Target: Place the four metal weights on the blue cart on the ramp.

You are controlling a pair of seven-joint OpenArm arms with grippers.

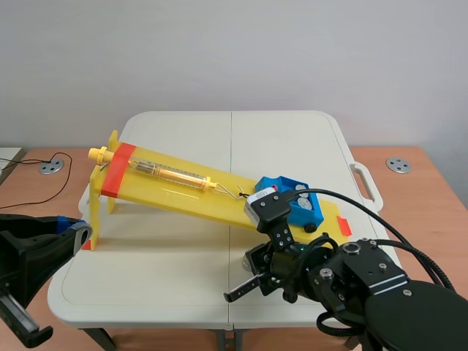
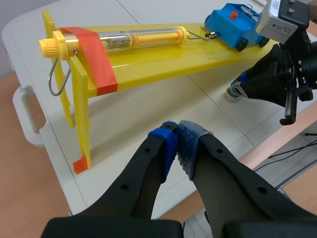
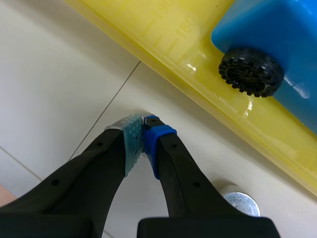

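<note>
The blue cart [image 1: 303,208] [image 2: 235,25] [image 3: 277,34] stands at the low end of the yellow ramp [image 1: 175,194] [image 2: 148,64] [image 3: 188,44], hooked to a spring scale [image 1: 168,173] [image 2: 143,38]. One metal weight [image 2: 236,93] [image 3: 241,203] rests on the table below the ramp, beside my right gripper [image 3: 144,130] [image 2: 242,80]. That gripper is shut just above the table, with a small pale edge showing at its tips. My left gripper [image 2: 177,136] [image 1: 73,230] is shut on nothing, over the table's near left corner. Other weights are in the blue cart.
The ramp's tall legs [image 2: 79,114] stand just ahead of my left gripper. The white folding table has a handle [image 1: 365,183] at its right end. The right arm [image 1: 344,278] fills the near right corner. A cable [image 1: 44,183] lies on the wooden desk at left.
</note>
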